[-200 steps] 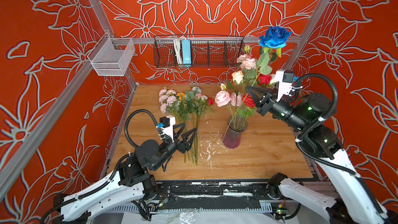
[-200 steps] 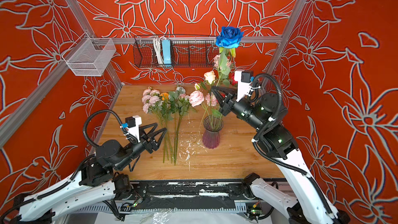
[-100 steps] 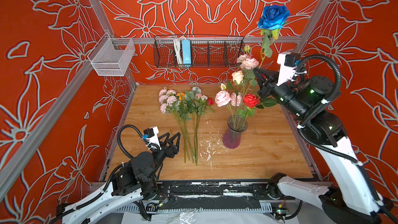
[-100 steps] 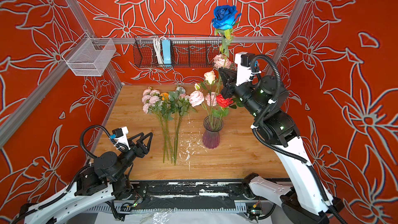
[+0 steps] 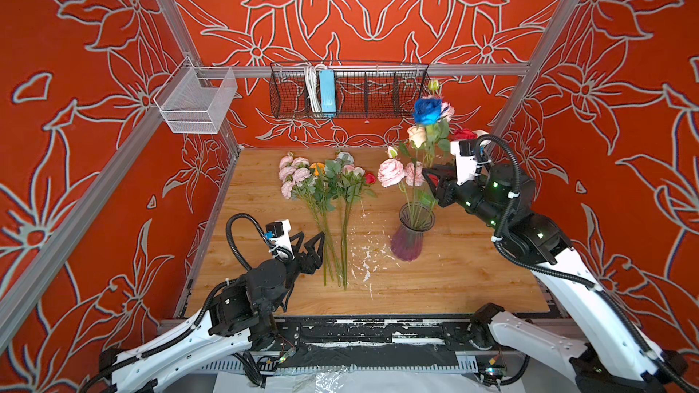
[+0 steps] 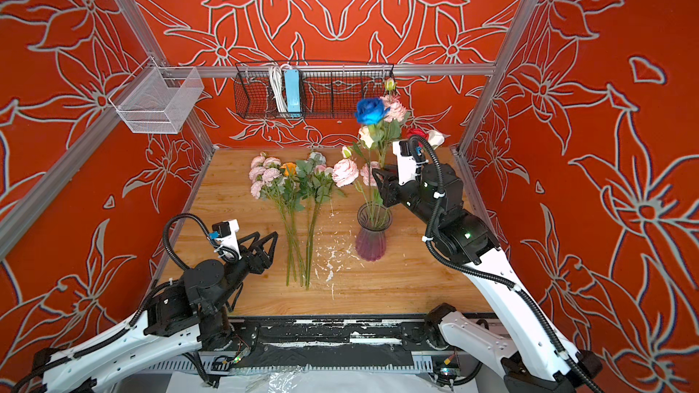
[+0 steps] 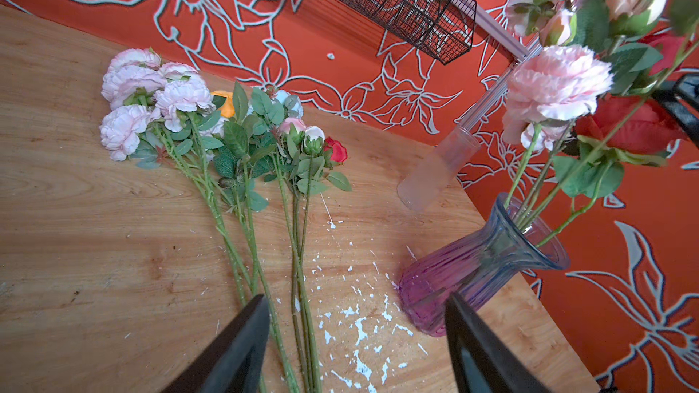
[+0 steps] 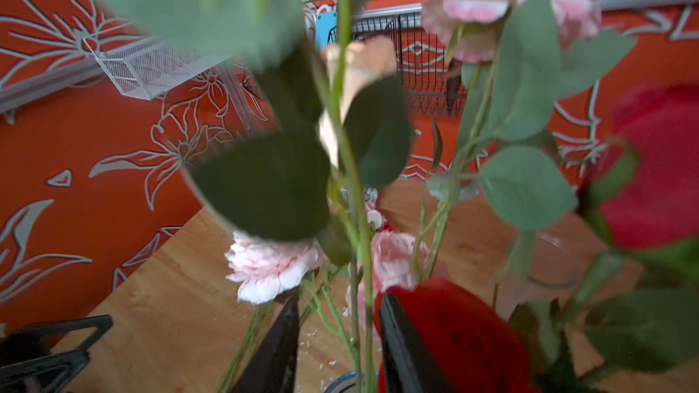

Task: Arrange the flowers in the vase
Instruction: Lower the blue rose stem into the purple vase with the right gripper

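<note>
Purple-tinted glass vase on the worktop, in both top views, holds pink and red blooms, with a green bud topmost. Loose flowers lie just beside my left claw.

Left wrist: my left claw is spread wide, with the loose flowers' stem ends at one finger.

Right wrist: my right claw stands apart, with a green stem between its fingers.

You're in a robot lab cell, not a home. An aluminium frame boxes in a wooden tabletop, with red flower-print backdrop panels on three sides. The left arm and right arm mount at a black rail along the front, cables exposed. A black wire basket with a power strip and a white mesh bin hang on the frame.
</note>
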